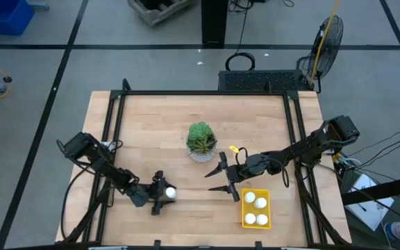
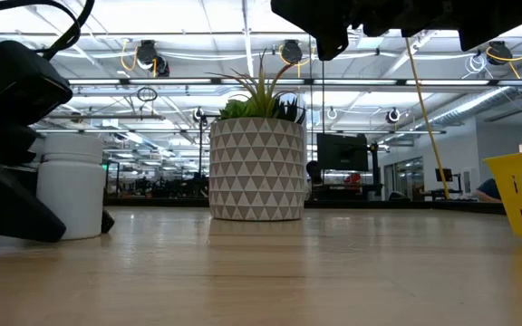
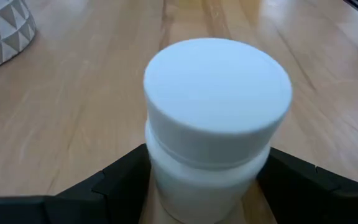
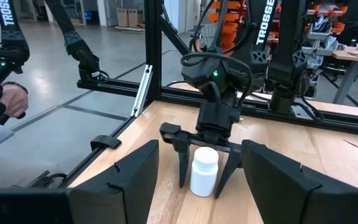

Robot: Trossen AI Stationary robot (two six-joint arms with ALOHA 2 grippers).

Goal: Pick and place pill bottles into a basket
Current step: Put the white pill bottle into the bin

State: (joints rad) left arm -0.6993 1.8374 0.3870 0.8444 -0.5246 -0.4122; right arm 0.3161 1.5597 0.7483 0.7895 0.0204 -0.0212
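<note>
One white pill bottle [image 1: 169,192] stands upright on its base on the wooden table near the front left, also in the low view [image 2: 71,186]. My left gripper [image 1: 162,195] is open, with one finger on each side of the bottle's body [image 3: 210,180]; I see no touch in the right wrist view [image 4: 201,186]. My right gripper [image 1: 221,178] hangs open above the table between the plant and the yellow basket [image 1: 269,208], holding nothing. Several white pill bottles [image 1: 255,208] stand inside the basket.
A green plant in a white patterned pot [image 1: 201,142] stands mid-table, behind the bottle in the low view [image 2: 256,167]. Black frame rails [image 1: 110,139] run along the table's left, right and far sides. A person's hand [image 4: 11,99] shows beyond the table.
</note>
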